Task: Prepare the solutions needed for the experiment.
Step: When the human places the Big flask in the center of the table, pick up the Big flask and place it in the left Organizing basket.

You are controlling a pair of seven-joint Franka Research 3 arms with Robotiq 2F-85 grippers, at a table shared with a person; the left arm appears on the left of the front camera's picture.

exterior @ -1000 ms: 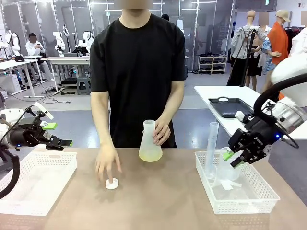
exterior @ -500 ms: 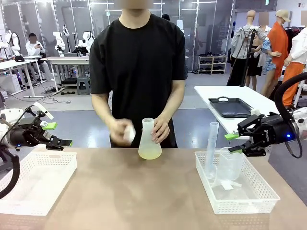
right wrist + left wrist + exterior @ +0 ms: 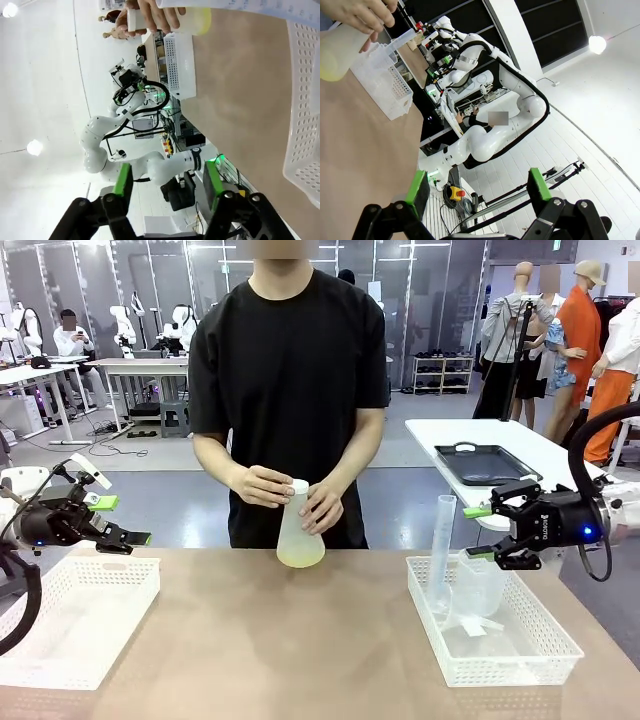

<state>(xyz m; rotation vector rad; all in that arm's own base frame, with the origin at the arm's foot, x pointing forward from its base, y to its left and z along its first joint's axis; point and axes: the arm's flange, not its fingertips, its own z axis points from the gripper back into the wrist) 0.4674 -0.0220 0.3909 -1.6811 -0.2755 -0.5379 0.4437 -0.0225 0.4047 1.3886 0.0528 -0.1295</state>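
The solutions (image 3: 300, 556) are a shallow pale yellow layer in the bottom of a frosted conical flask (image 3: 299, 528). A person across the table holds the flask in both hands, one hand on a white stopper (image 3: 298, 486) at its neck. The liquid (image 3: 201, 20) also shows in the right wrist view and as a yellow patch (image 3: 328, 67) in the left wrist view. My left gripper (image 3: 116, 521) hangs open above the left basket with nothing in it. Over the right basket my right gripper (image 3: 478, 532) is open too, with nothing between its green pads (image 3: 122, 180).
A white mesh basket (image 3: 70, 632) sits at the near left. Another basket (image 3: 540, 655) at the near right holds a tall graduated cylinder (image 3: 442, 545) and a clear beaker (image 3: 481, 583). Bare brown tabletop lies between the baskets.
The person picked the white stopper off the table and put it on the flask, shifting the flask slightly left. My right gripper rose off the beaker, levelled out and opened wider. The left arm stayed still.
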